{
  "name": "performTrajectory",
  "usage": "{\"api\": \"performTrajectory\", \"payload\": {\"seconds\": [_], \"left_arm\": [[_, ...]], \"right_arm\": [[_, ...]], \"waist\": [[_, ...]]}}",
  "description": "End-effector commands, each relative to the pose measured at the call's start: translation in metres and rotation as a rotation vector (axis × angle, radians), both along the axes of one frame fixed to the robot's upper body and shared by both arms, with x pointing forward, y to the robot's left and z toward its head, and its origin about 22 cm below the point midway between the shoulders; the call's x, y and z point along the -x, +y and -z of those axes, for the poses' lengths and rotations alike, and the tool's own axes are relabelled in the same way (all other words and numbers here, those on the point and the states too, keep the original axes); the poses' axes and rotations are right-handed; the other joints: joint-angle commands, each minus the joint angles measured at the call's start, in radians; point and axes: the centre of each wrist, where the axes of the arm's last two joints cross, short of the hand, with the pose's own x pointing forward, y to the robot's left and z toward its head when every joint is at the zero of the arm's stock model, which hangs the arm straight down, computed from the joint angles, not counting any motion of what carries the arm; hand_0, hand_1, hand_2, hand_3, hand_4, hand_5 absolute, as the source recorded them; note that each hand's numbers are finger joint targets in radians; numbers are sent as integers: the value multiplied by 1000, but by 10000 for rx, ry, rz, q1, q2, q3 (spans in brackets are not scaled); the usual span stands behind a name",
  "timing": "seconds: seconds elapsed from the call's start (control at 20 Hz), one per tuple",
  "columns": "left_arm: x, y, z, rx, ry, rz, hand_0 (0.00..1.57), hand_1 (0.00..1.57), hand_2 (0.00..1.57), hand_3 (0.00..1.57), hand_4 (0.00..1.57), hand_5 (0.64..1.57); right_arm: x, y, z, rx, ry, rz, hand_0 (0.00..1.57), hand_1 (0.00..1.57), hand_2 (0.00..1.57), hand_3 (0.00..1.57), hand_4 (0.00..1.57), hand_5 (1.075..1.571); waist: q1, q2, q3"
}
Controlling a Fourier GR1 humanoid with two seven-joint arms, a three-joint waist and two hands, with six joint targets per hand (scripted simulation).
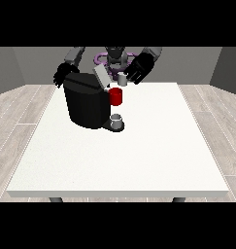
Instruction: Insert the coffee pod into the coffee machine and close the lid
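Nearest, coffee machine (85, 104), lid (101, 75) raised, no readable writing; hand at the view's right (140, 67) pinches coffee pod (122, 79).

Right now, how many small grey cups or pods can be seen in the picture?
2. One grey cup stands on the coffee machine's drip tray; one pod is at the hand at the view's right. Others may be hidden behind the machine.

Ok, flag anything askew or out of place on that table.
Nothing stands out. The coffee machine stands upright with its lid raised, a small cup sits on its tray, and nothing has spilled on the table.
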Motion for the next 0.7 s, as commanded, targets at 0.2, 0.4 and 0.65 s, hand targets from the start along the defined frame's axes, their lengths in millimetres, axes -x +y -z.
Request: {"api": "performTrajectory", "payload": {"seconds": [0.2,0.4,0.65], "left_arm": [[1,12,-33,-303,-724,-210,1277,1277,1303,1236,488,1571],[-3,-3,-24,-122,-370,-333,1292,1292,1315,1222,498,1571],[-6,-29,-12,-222,-176,-20,1268,1268,1300,1217,512,1571]], "right_arm": [[-4,-16,-9,30,-607,206,0,0,0,0,526,1571],[3,0,-3,95,-397,7,0,0,0,0,517,1571],[-5,-4,-11,-43,-256,246,0,0,0,0,499,1571]], "waist": [[-169,655,2],[-444,622,1],[-184,382,1]]}}
